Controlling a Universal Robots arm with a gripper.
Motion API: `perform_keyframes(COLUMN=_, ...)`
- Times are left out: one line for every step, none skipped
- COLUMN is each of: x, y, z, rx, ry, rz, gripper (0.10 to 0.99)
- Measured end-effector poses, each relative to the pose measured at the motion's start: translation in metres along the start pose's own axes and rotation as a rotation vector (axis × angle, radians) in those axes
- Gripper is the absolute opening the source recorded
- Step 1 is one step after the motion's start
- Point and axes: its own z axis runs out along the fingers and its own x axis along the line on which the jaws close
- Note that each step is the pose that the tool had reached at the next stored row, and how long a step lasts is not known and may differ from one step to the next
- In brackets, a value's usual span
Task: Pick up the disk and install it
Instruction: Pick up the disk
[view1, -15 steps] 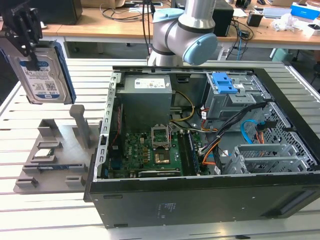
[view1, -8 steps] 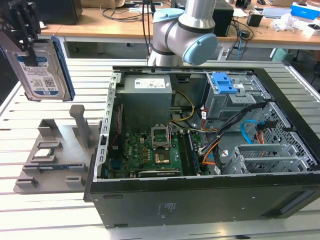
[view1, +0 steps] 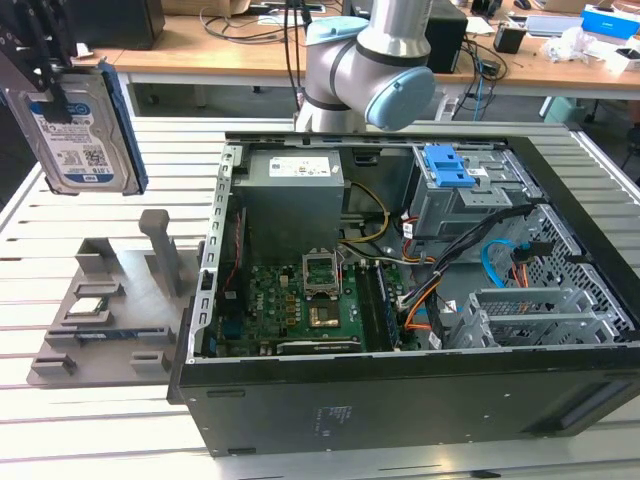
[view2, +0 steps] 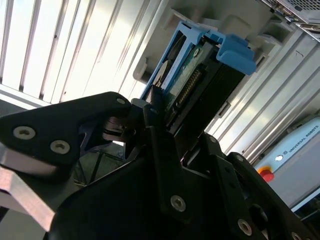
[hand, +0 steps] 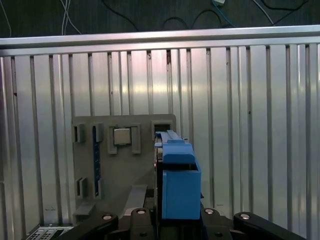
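The disk (view1: 88, 125), a silver hard drive with a blue-and-white label and blue side rails, hangs on edge in the air at the exterior view's upper left. My gripper (view1: 52, 85) is shut on its upper part. It hovers above the grey holder (view1: 110, 300) on the slatted table, apart from it. In the second wrist view the disk (view2: 197, 75) sticks out past the black fingers (view2: 155, 120) clamped on it. The first wrist view looks down the disk's blue rail (hand: 178, 175) toward the holder (hand: 125, 170) below.
A small square silver chip (view1: 90, 307) (hand: 121, 136) sits in the holder. The open computer case (view1: 400, 390) lies at the exterior view's right, with a drive bay and blue latch (view1: 455, 170) at its far side. The arm's base (view1: 365, 70) stands behind the case.
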Motion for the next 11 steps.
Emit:
perform_keyframes(x=0.0000, y=-0.0001, z=-0.0013, rx=0.000, ry=0.0000, rz=0.000, gripper=0.357)
perform_keyframes(x=0.0001, y=-0.0001, z=-0.0033, rx=0.000, ry=0.0000, rz=0.000, gripper=0.357)
perform_keyframes(x=0.0001, y=-0.0002, z=-0.0054, rx=0.000, ry=0.0000, rz=0.000, gripper=0.357)
perform_keyframes(x=0.0002, y=-0.0003, z=-0.0075, rx=0.000, ry=0.0000, rz=0.000, gripper=0.357)
perform_keyframes(x=0.0002, y=-0.0003, z=-0.0089, rx=0.000, ry=-0.0001, rz=0.000, gripper=0.357)
perform_keyframes(x=0.0002, y=-0.0004, z=-0.0097, rx=0.000, ry=0.0000, rz=0.000, gripper=0.357)
perform_keyframes(x=0.0004, y=-0.0006, z=-0.0144, rx=0.000, ry=-0.0001, rz=0.000, gripper=0.357)
perform_keyframes(x=0.0004, y=-0.0006, z=-0.0159, rx=0.000, ry=-0.0001, rz=0.000, gripper=0.357)
perform_keyframes(x=0.0004, y=-0.0007, z=-0.0170, rx=0.000, ry=-0.0001, rz=0.000, gripper=0.357)
perform_keyframes(x=0.0005, y=-0.0007, z=-0.0189, rx=0.000, ry=-0.0001, rz=0.000, gripper=0.357)
perform_keyframes(x=0.0005, y=-0.0008, z=-0.0208, rx=0.000, ry=-0.0001, rz=0.000, gripper=0.357)
